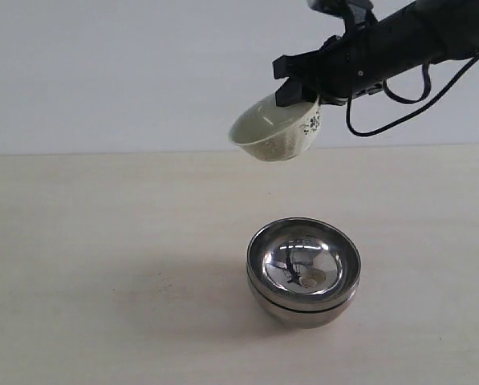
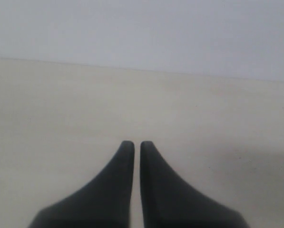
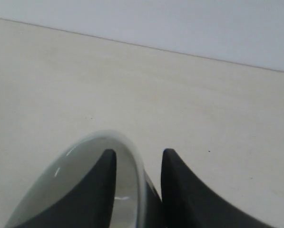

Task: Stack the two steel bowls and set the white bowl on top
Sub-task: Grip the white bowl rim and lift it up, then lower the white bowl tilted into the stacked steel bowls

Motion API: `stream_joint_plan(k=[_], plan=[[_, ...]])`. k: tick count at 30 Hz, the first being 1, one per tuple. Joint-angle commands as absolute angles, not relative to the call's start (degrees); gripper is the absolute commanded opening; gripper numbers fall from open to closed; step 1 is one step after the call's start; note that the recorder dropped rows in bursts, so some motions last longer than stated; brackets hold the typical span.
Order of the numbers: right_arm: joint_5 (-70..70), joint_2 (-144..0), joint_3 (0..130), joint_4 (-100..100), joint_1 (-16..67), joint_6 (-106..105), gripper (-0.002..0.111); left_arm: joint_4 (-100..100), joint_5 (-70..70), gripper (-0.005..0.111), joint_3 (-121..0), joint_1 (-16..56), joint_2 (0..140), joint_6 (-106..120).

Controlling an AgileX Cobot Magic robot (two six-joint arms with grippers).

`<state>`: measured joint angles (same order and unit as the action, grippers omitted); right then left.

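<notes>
Two round, mirror-bright steel bowls (image 1: 304, 273) sit nested one inside the other, upright on the pale beige tabletop (image 1: 103, 257), right of centre in the exterior view. The upper bowl's rim stands just proud of the lower bowl's, with a thin seam showing between them. The upper bowl's interior carries reflections; whether anything lies in it cannot be told.

The small cream-white ceramic bowl with a dark floral pattern (image 1: 273, 131) is aloft, well clear of the stack and above it, a little to the left in the exterior view. It is tilted, with its mouth facing left and upward.

The right gripper (image 3: 138, 153) is clamped on this bowl's rim. One black finger (image 3: 101, 190) lies inside the bowl and the other (image 3: 189, 194) outside its wall. The black right arm (image 1: 416, 40) enters from the upper right, and a black cable (image 1: 399, 108) loops beneath it.

The left gripper (image 2: 133, 143) has its fingers drawn nearly together — only a narrow slit remains, nothing held. It is over bare tabletop.
</notes>
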<state>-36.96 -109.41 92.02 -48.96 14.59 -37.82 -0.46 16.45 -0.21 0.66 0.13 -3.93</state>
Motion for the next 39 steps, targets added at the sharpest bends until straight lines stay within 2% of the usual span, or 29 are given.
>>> stream_joint_plan(k=[1,20,33,39], plan=[[-35.95,-103.19,85.97,-48.04,14.55,-38.34,0.000,-0.38,16.30,0.004,0.00,0.52,0.00,-4.43],[-24.58,-92.11,57.55,-48.04,14.66,-43.01,0.000,-0.38,16.30,0.004,0.00,0.52,0.00,-4.43],[-11.87,-92.11,53.36,-48.84,21.81,-43.44,0.000,-0.38,16.30,0.004,0.00,0.52,0.00,-4.43],[-11.13,-92.68,53.36,-48.84,22.37,-43.57,0.000,-0.38,16.30,0.004,0.00,0.52,0.00,-4.43]])
